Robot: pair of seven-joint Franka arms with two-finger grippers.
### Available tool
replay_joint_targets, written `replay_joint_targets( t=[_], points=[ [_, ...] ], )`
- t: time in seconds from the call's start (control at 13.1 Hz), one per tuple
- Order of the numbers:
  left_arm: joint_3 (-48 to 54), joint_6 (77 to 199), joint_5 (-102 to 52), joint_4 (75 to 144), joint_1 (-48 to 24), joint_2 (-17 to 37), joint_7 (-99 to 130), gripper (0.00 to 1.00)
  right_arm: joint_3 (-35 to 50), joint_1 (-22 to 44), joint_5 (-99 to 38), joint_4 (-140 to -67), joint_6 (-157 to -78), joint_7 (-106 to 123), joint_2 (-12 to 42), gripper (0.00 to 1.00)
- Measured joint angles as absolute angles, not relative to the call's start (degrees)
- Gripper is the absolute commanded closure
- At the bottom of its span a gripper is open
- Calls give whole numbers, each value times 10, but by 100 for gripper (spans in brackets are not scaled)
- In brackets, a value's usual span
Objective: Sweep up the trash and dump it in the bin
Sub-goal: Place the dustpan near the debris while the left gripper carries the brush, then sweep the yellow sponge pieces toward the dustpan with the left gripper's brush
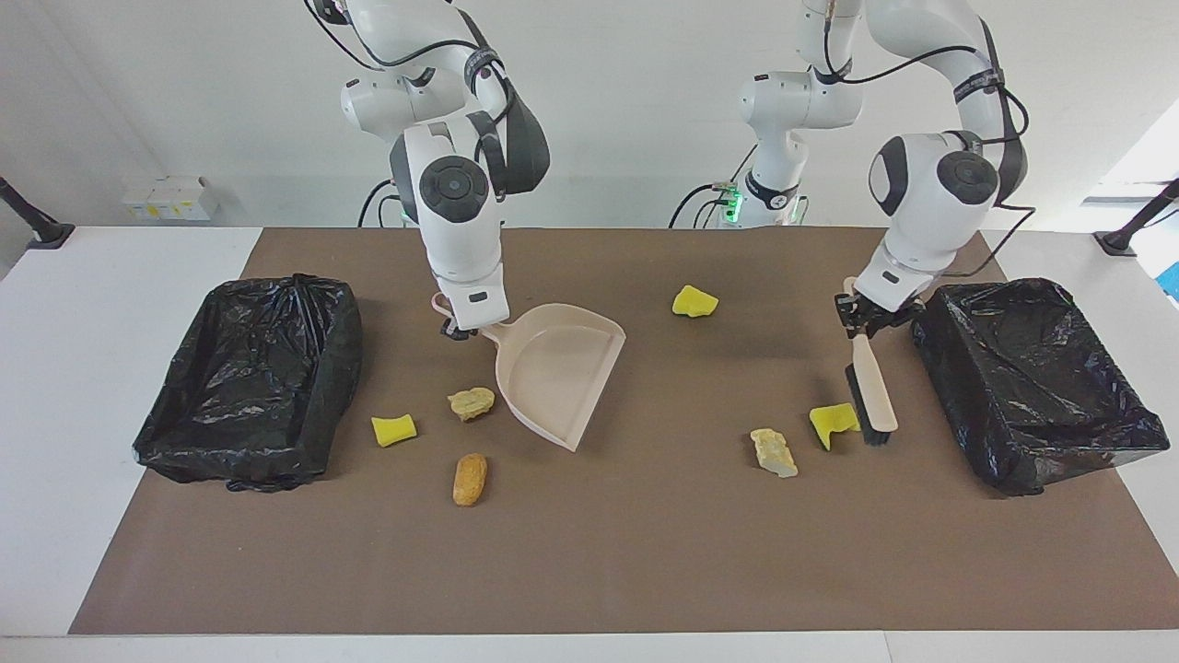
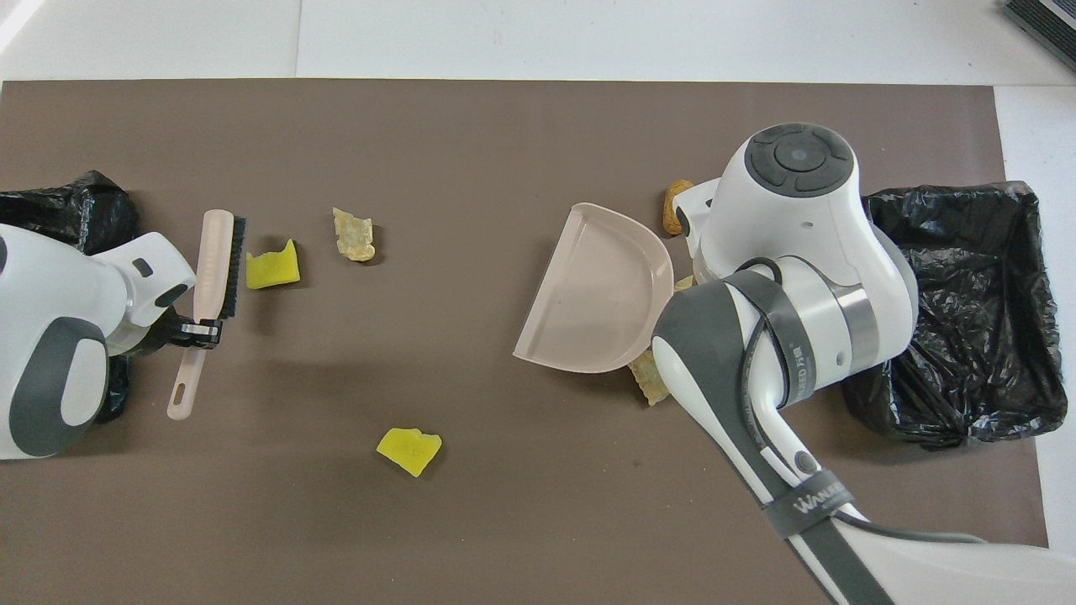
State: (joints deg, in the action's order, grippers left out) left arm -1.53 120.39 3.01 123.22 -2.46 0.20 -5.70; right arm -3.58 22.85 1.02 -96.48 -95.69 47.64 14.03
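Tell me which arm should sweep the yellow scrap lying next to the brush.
Left. The left gripper holds the brush, whose bristles sit right beside that yellow scrap. The right gripper holds the dustpan toward the right arm's end, among other scraps.

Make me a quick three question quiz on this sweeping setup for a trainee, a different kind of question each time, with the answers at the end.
1. Which claw holds the brush?
2. True or false: the dustpan already has trash in it.
3. How many scraps show on the brown mat in the facing view? A three, B six, C ten.

Key:
1. The left claw.
2. False: the dustpan, gripped at its handle by the right claw, is empty.
3. B.
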Motion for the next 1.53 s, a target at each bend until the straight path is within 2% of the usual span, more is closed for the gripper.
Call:
replay_joint_targets(
  t=[0.15, 0.31, 0.46, 0.69, 1.15, 1.53],
  points=[
    [-15, 1234, 30, 1238, -4, 28, -103, 100, -33, 245, 11, -988, -968, 514, 130, 100],
    [-7, 1269, 30, 1238, -5, 57, -106, 100, -31, 281, 37, -1045, -1018, 560, 99, 100],
    [3, 1276, 30, 1214, -7, 79, -106, 100, -30, 291, 58, -1092, -1048, 584, 74, 100],
    [9, 1272, 15, 1189, -35, 96, -106, 100, -30, 300, 60, -1135, -1094, 562, 69, 100],
    [12, 1238, 6, 1186, -138, 96, -104, 100, -30, 340, 60, -1154, -1161, 452, 106, 100],
    [12, 1181, 7, 1179, -207, 89, -104, 100, -30, 342, 60, -1152, -1158, 447, 109, 100]
  ],
)
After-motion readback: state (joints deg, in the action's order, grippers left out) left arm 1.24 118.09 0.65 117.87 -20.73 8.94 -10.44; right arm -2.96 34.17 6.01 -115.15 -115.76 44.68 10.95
